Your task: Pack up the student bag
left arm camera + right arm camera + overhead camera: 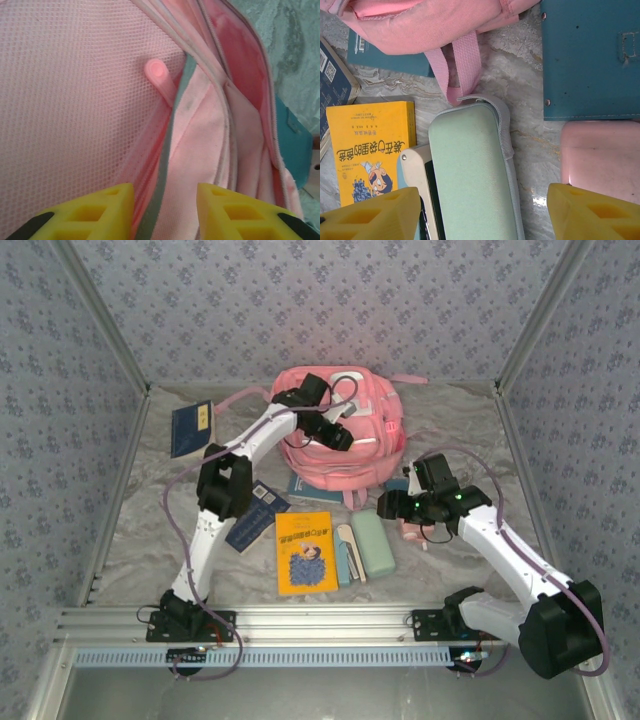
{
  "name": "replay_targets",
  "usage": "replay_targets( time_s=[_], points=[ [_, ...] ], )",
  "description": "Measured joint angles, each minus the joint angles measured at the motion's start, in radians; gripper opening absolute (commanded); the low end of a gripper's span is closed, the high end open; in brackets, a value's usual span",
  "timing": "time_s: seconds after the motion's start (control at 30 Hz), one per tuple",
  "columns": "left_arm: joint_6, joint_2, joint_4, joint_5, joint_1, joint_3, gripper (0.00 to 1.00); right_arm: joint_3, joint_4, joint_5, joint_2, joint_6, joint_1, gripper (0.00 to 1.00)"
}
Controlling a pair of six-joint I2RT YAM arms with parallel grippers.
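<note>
While the student bag [375,455] is lying at the far centre of the marbled table [470,430], the L arm is reaching over it and the left gripper [340,437] is hanging just above its upper pockets. L wrist cam: jaws are standing part-open, straddling a grey-green trim strip [172,150] beside the bag's pink mesh panel [65,100], w/ a pink zip pull [157,72] lying just beyond. Nothing is visibly pinched; cannot tell if the pads are touching fabric. The right gripper [390,506] is hovering near the bag's R front corner, jaws spread wide and holding nothing, over a mint-green pencil case [470,170]. A yellow book [306,552] is lying just L of the case. A teal folder [590,55] and a small pink case [600,160] are lying to its R.
</note>
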Motion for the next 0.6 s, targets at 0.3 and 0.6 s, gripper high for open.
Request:
replay_targets(
  time_s=[0.3,0.6],
  points=[
    [0.051,0.058,-0.044,-0.055,-0.012,0.073,0.13,0.000,-0.005,-0.008,0.000,0.000,0.000,0.69],
    [0.070,0.068,-0.070,-0.057,-0.017,0.117,0.00,0.000,-0.005,0.002,0.000,0.012,-0.002,0.69]
  ],
)
